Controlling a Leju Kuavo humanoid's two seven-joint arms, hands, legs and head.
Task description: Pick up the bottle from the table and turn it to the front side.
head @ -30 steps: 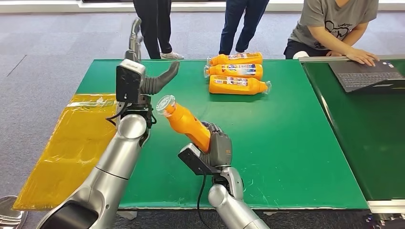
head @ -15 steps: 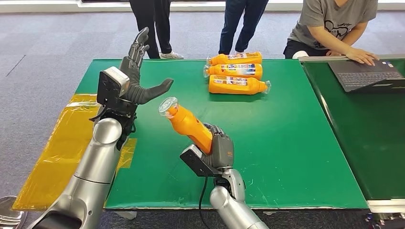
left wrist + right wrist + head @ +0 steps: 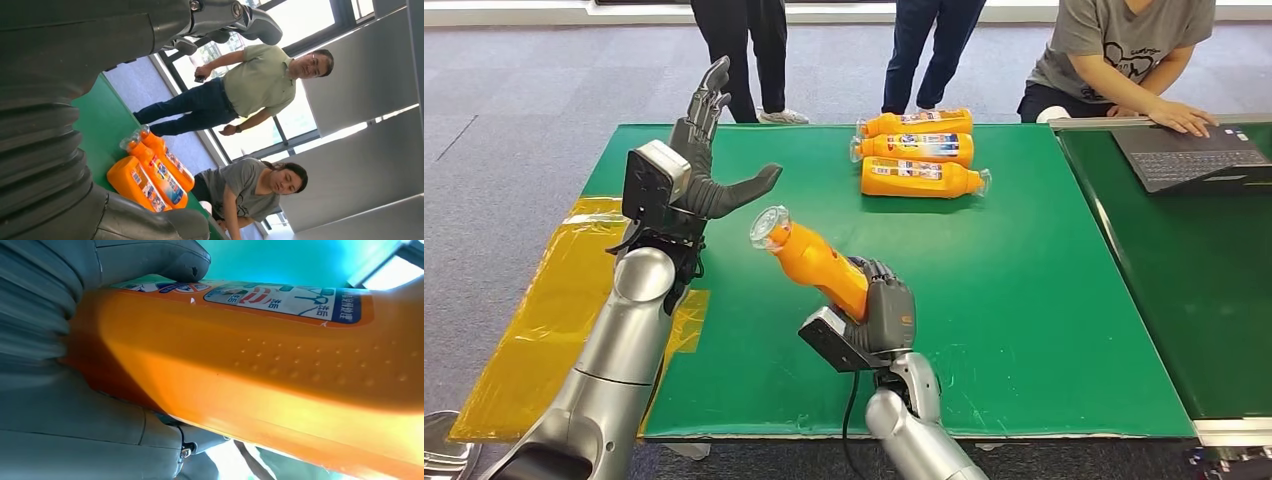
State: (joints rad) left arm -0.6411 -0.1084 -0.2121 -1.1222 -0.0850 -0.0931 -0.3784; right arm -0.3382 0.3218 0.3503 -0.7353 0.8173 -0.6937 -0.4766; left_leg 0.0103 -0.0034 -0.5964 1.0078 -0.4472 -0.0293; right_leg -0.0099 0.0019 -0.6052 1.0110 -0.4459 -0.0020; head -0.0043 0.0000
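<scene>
Our left robot hand (image 3: 699, 165) has drawn back from the bottle (image 3: 812, 260), fingers spread and holding nothing. Our right robot hand (image 3: 879, 305) stays clamped on it above the surface (image 3: 1024, 290), so we judge the turn rests with that hand.

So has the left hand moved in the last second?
Yes. The left hand has shifted and turned a little, still open, away from the orange bottle held in the right hand.

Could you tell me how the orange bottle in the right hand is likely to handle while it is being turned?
The orange bottle looks like stiff, smooth plastic, so it may slip. The right hand grips its base, leaving the capped neck leaning out, which could lever it loose. Its flattish sides should resist rolling.
</scene>
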